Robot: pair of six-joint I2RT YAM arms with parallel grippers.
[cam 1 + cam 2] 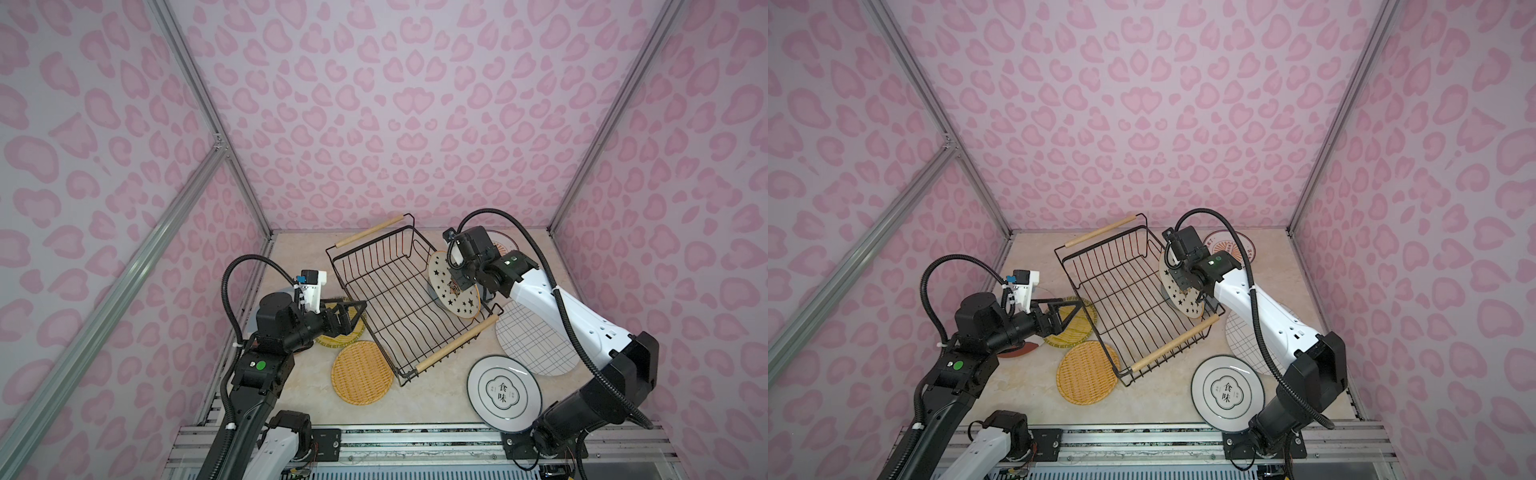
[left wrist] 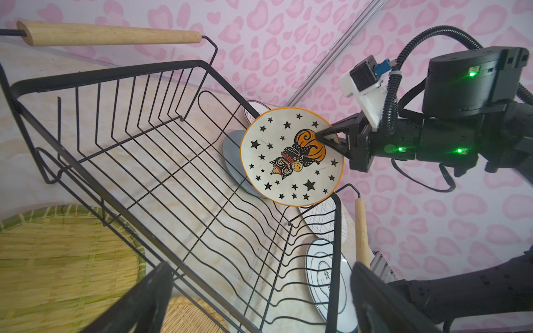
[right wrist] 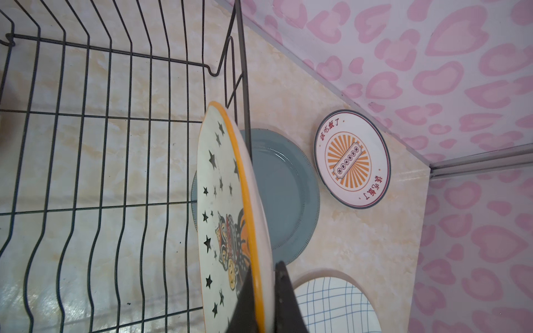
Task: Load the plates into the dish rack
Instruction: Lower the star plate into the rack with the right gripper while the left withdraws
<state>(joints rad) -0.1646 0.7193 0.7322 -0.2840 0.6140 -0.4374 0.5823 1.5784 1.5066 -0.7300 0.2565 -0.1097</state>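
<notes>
Over your marbled worktop (image 1: 415, 399), right tool (image 3: 264, 305) clenches the round star-printed plate (image 2: 288, 155) on edge to slot into the black wire dish rack (image 2: 101, 74); left tool (image 1: 353, 316) released.

item: robot test cell, lab setting. enclosure: printed pink heart-pattern wall panels (image 1: 374, 104) at 9, 12 and 3 o'clock, held in bare aluminium profiles (image 1: 193, 83). work surface: marble-look tabletop (image 1: 299, 257). fixtures: slotted aluminium rail (image 1: 415, 436) at 6 o'clock; left arm (image 1: 266, 328) mounted at 7 o'clock, right arm (image 1: 590, 332) at 5 o'clock, each with corrugated cable conduit. kitchen props: wire dish rack (image 1: 457, 343) at centre, plates (image 1: 362, 372) laid flat about it, star plate (image 1: 465, 305) upright at the rack's 3 o'clock side.
</notes>
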